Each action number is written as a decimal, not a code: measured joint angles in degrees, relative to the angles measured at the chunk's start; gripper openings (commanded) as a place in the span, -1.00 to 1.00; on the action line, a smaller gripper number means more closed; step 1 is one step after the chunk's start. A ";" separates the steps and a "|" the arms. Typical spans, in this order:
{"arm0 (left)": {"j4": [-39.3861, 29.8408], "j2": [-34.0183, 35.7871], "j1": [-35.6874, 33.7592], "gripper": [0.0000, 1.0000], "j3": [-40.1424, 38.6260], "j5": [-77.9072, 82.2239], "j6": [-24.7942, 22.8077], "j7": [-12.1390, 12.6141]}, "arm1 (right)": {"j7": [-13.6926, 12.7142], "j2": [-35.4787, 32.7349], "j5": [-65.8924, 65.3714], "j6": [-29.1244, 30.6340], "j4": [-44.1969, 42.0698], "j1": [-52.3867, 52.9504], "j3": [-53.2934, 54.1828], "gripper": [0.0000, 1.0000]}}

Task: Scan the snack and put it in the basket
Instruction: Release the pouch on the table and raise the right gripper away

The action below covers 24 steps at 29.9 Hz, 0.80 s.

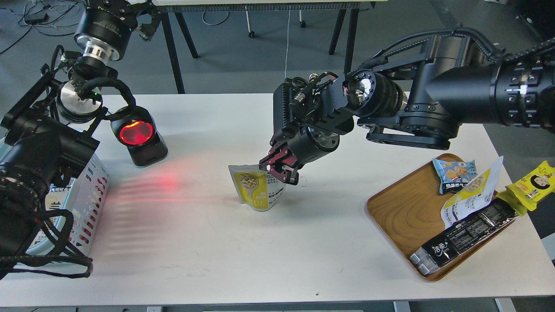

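The snack (256, 189) is a small pouch with a yellow lower part and a round window of beige pieces. It hangs upright mid-table, its bottom at or just above the table top. My right gripper (277, 170) is opening at the pouch's upper right corner. The light blue basket (89, 190) with slotted sides stands at the table's left edge, mostly hidden behind my left arm. My left gripper (145, 19) is at the top left, dark and cut off by the frame edge, so its fingers cannot be told apart.
A black scanner (138, 136) with a glowing red window stands left of the pouch and casts red light on the table (164, 184). A wooden tray (401, 212) at the right holds a blue packet (455, 174), a flat yellow-and-white pouch (470, 195) and a black packet (464, 236).
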 measured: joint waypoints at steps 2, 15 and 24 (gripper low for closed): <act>0.00 0.00 0.00 1.00 0.00 0.00 0.00 0.00 | 0.01 -0.21 2.66 0.04 1.23 1.21 1.51 0.07; 0.00 1.95 -0.58 0.99 0.75 0.32 0.09 0.24 | 0.01 -17.33 10.45 0.89 8.19 11.11 6.70 0.94; -2.08 6.07 -6.35 0.99 14.43 1.04 -0.94 3.99 | 0.01 -40.27 16.80 3.01 13.61 2.42 17.36 0.96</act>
